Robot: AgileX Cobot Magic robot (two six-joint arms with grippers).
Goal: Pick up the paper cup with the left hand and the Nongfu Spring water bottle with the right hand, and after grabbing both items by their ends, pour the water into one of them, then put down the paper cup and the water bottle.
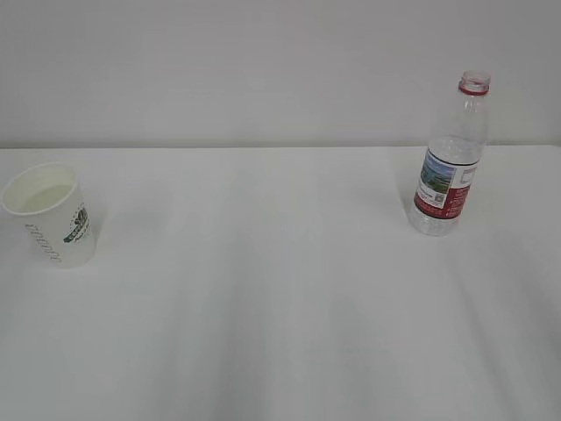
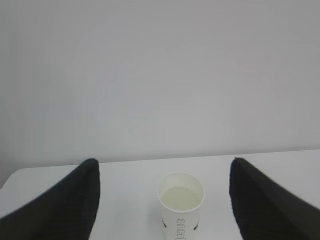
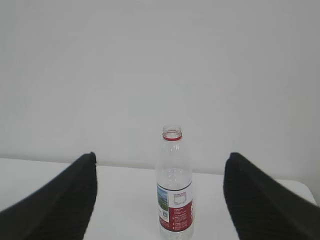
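Paper cup (image 2: 180, 206) and bottle (image 3: 174, 185) each stand centred ahead of wide-spread end effectors.

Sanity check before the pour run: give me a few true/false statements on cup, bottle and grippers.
1. The paper cup stands upright on the table. True.
2. The Nongfu Spring water bottle has its cap on. False: the neck is open, only the red ring shows.
3. The left gripper is shut on the cup. False: its jaws stand open, cup untouched between them.
4. The right gripper is open, facing the bottle. True.
5. The bottle lies on its side. False: it is upright.
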